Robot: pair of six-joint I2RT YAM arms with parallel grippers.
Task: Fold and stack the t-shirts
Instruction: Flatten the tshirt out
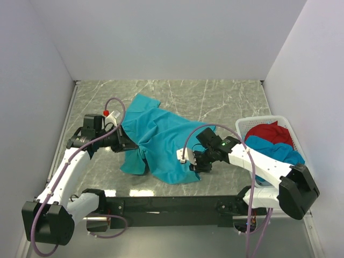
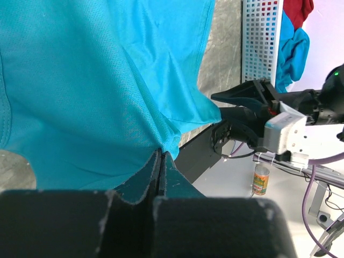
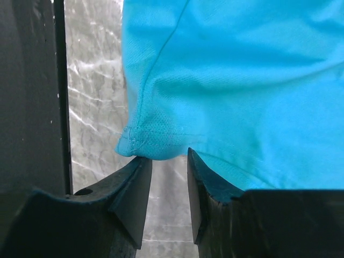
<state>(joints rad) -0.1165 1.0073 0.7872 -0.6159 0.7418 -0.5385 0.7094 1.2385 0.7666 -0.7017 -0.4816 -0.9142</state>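
Teal t-shirt [image 1: 164,142]: spread on table [image 1: 226,94], left of basket [image 1: 252,124] | left fingers [image 2: 160,172]: pressed together, pinching shirt fabric | right fingers [image 3: 134,188]: spread apart at shirt's hem | red t-shirt [image 1: 271,131], blue t-shirt [image 1: 274,150]: inside basket

The teal t-shirt [image 1: 161,142] is soft cloth with a fine, dotty weave and a stitched hem, and it looks matt. The table [image 1: 215,97] looks like grey stone with white veins, smooth and a bit shiny. The basket [image 1: 244,126] is white plastic full of little holes, with red and blue cloth inside. The fingers [image 3: 134,193] of the right gripper [image 3: 166,183] are dark, dull and slightly rough
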